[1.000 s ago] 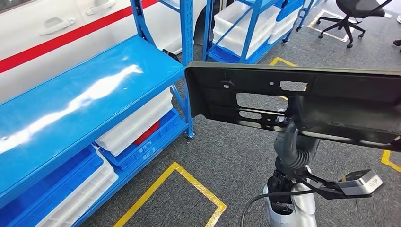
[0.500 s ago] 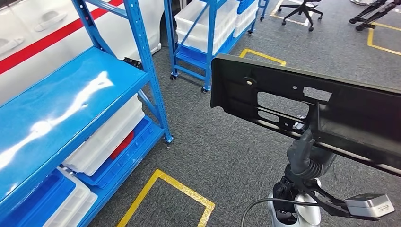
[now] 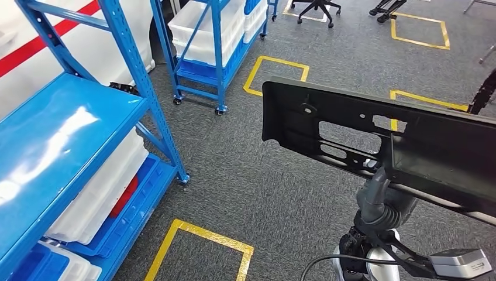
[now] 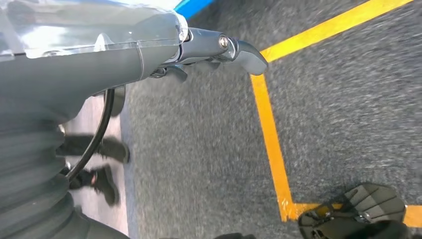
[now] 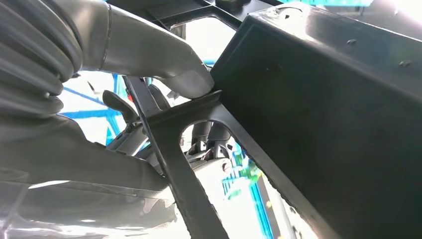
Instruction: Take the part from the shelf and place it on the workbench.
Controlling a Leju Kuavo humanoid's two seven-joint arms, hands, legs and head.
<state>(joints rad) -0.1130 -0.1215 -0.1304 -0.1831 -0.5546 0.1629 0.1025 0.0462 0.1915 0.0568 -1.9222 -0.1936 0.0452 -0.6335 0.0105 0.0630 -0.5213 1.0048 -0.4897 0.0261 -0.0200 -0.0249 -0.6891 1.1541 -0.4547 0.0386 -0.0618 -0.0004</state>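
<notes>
The fingers (image 5: pixel 149 99) of my right hand (image 3: pixel 374 193) are closed on the long black plastic panel with cut-out openings (image 3: pixel 351 129): in the right wrist view I see the thick grey thumb pressing on a rib of the panel with the darker fingers curled behind it. In the head view I see that panel held up in the air, well away from the shelves, tilted so its far end drops toward the right, the hand gripping it from below along its lower edge. It hangs over grey carpet (image 3: pixel 281 193) marked with yellow tape outlines (image 3: pixel 202 240).

My left hand (image 4: pixel 219 50) hangs over the same carpet beside a yellow line; I cannot tell how its fingers lie.

To the left stands a blue metal shelf rack (image 3: pixel 64 129) with a glossy blue shelf board and white plastic bins (image 3: pixel 99 187) on the level below. A second blue rack on wheels (image 3: pixel 213 52) holding white bins stands farther back.
</notes>
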